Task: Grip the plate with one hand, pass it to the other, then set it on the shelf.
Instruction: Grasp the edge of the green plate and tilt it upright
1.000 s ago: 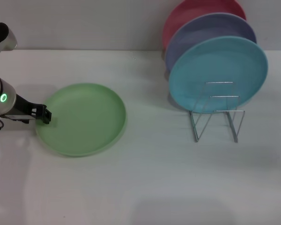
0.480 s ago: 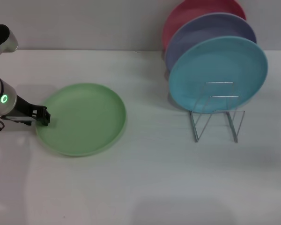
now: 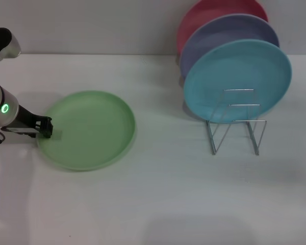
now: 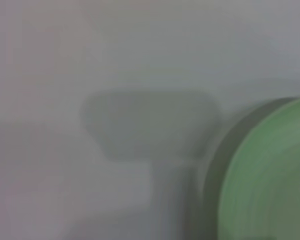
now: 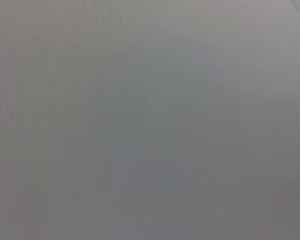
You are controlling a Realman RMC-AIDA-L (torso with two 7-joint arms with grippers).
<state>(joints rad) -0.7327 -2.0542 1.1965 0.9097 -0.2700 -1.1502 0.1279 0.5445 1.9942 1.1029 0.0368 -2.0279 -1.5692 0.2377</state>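
Note:
The light green plate (image 3: 89, 128) lies on the white table, left of centre. My left gripper (image 3: 47, 127) reaches in from the left edge and sits at the plate's left rim, closing on it. The left wrist view shows a blurred part of the plate (image 4: 270, 175) over the table, with a dark shadow along its edge. The wire shelf (image 3: 235, 128) stands at the right, with free loops at its front. My right gripper is out of view; its wrist view shows only a blank grey surface.
Three plates stand upright in the shelf: a turquoise plate (image 3: 237, 76) in front, a lavender plate (image 3: 214, 35) behind it, and a pink plate (image 3: 204, 13) at the back. The white table (image 3: 158, 194) stretches between the green plate and the shelf.
My left gripper has closed a little further, and the green plate has barely moved. The shelf and its plates have not moved.

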